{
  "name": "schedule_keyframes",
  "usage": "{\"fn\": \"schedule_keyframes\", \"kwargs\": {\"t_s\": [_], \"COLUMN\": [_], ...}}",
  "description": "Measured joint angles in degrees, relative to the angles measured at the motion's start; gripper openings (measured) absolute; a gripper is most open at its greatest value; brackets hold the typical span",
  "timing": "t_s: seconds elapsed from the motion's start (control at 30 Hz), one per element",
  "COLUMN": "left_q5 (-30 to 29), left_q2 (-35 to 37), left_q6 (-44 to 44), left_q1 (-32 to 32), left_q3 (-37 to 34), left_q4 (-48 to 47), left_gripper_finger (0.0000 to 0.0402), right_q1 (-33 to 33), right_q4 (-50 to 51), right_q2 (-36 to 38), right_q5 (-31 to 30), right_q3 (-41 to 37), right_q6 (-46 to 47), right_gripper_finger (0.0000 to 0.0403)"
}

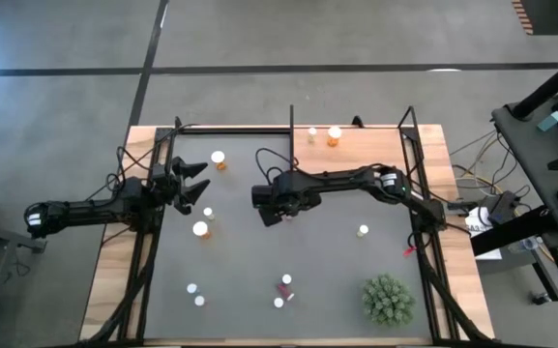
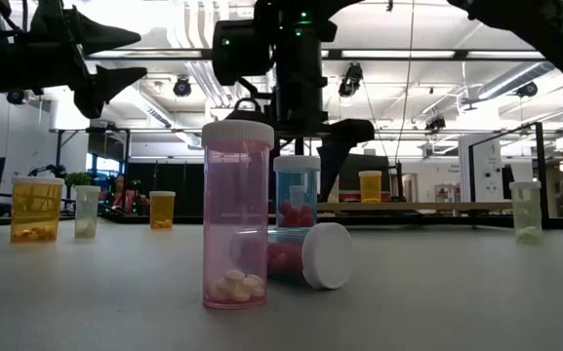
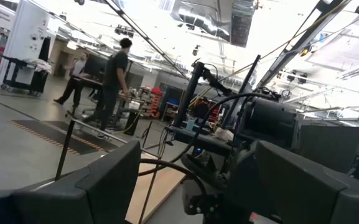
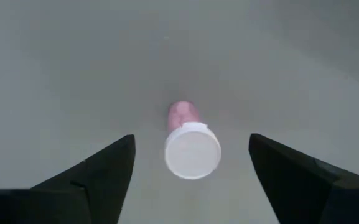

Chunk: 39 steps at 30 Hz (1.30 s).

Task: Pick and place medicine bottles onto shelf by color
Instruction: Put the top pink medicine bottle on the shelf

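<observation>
Right gripper point(image 4: 191, 171), fingers apart, empty, hovering over upright pink bottle point(image 4: 190, 142) near mat centre. Left gripper point(image 1: 193, 184) spread wide, waiting at 9 o'clock. Two bottles, one orange, sitting on shelf point(image 1: 375, 145) at 12 o'clock; most bottles remaining on mat.

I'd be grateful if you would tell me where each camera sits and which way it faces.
High view: overhead, straight down on the mat; both arms show.
Low view: at mat height, level across the bottles into the room; arms enter from above.
Left wrist view: on the raised left arm, facing the room; its dark fingers show.
Right wrist view: facing down at a pink bottle between open fingers.
Shared: high and low views both show the right pincer.
</observation>
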<state>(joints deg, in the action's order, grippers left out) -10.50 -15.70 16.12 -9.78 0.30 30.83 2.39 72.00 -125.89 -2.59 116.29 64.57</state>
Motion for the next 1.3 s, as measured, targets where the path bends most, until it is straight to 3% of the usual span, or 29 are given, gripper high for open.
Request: {"fn": "schedule_keyframes", "kwargs": {"t_s": [0.63,0.9,1.03,1.3], "left_q5": [0.0,0.0,0.0,0.0], "left_q2": [0.0,0.0,0.0,0.0], "left_q6": [0.0,0.0,0.0,0.0], "left_q1": [0.0,0.0,0.0,0.0], "left_q3": [0.0,0.0,0.0,0.0], "left_q4": [0.0,0.0,0.0,0.0], "left_gripper_finger": [0.0302,0.0302,0.0302,0.0302], "right_q1": [0.4,0.6,1.2,4.3], "right_q4": [-2.2,-0.5,1.5,4.6], "right_q2": [0.1,1.1,2.9,11.2], "right_q5": [-0.4,0.1,0.1,-4.2], "right_q3": [-1.4,-1.4,-1.4,-3.7], "right_q6": [-0.1,-0.2,-1.1,-4.2], "right_gripper_finger": [0.0102,0.012,0.0109,0.0105]}}
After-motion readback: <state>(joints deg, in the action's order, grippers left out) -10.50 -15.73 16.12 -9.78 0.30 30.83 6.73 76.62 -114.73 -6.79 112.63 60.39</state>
